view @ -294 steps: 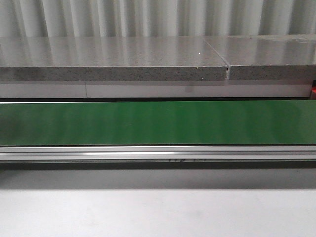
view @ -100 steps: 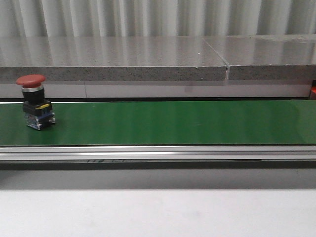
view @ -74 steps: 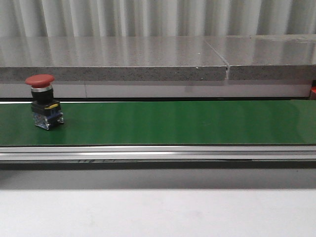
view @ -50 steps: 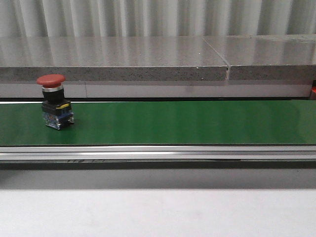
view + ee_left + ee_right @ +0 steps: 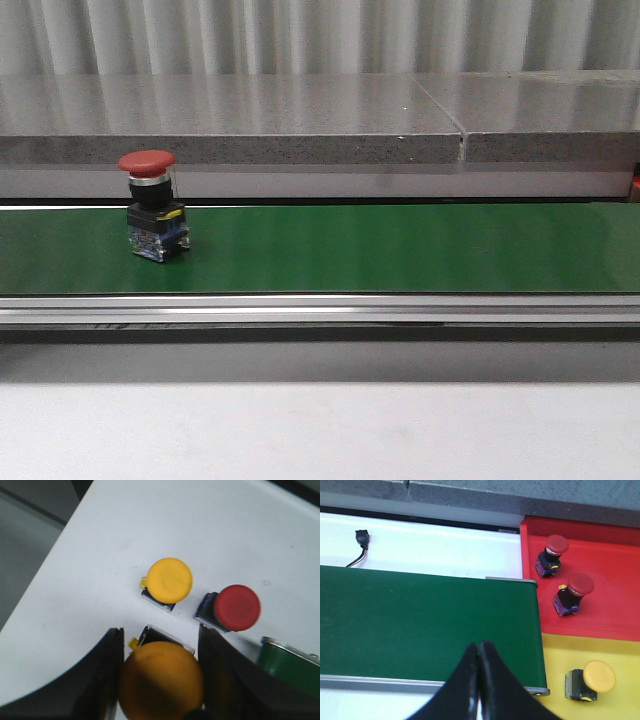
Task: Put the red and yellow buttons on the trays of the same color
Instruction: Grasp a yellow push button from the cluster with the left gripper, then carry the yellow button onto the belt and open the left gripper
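Logged red button [image 5: 150, 205] upright on green belt [image 5: 400, 250], well toward the belt's left part in the front view, cap up, contact block down, long axis vertical. Found right gripper [image 5: 480, 647] clenched, fingertips pressed together with nothing between them, hanging over the belt's right end just beside the trays. Noted red tray [image 5: 615, 580] past that belt end on the far side, holding two red buttons, and yellow tray [image 5: 620, 650] on the side nearer the robot, holding one yellow button. Placed the red button leftward along the belt from the right gripper, well apart, and absent from the right wrist view. Found left gripper [image 5: 161, 632] over the white table [image 5: 100, 555] by the belt's other end, fingers pressed against both sides of the near yellow button [image 5: 160, 680]; judged that a grasp, so that arm counted as occupied despite sitting closer to the red button. Judged the right arm the one for the pick, being next to the red tray. Expected a need to open the jaws first, then descend from above across the block under the cap.
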